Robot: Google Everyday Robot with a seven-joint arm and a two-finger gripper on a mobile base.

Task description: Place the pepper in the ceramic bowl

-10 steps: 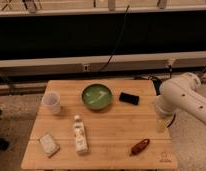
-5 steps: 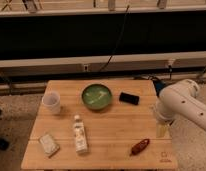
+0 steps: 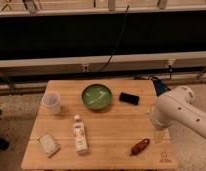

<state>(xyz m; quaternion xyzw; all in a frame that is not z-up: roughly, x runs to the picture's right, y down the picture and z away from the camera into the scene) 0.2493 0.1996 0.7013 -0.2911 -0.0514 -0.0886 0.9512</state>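
Camera view: the tabletop (image 3: 116, 127) carries the bowl (image 3: 96, 96) near its far edge, the pepper (image 3: 140, 146) toward the near right corner, a cup (image 3: 51, 101) at 9 o'clock from the bowl, a flat black object (image 3: 129, 98) at 3 o'clock just beside the bowl, a bottle (image 3: 80, 135) lying at 7 o'clock from it, and a pale packet (image 3: 48, 144) near the left corner

The pepper lies on the wood at about 4 o'clock from the bowl, well apart from it and touching nothing else

Over the last second the white arm (image 3: 178, 112) has swung lower and inward from the right edge, and the tool (image 3: 161, 134) now hangs at about 2 o'clock from the pepper, near it but not on it. Whether it is spread or pressed together I cannot tell. The pepper and bowl have not shifted

That drop reads as the approach to the pick: nothing is grasped yet, so the task is at its start. The next move likely needs the tool brought toward 8 o'clock and down over the pepper, which lies slantwise
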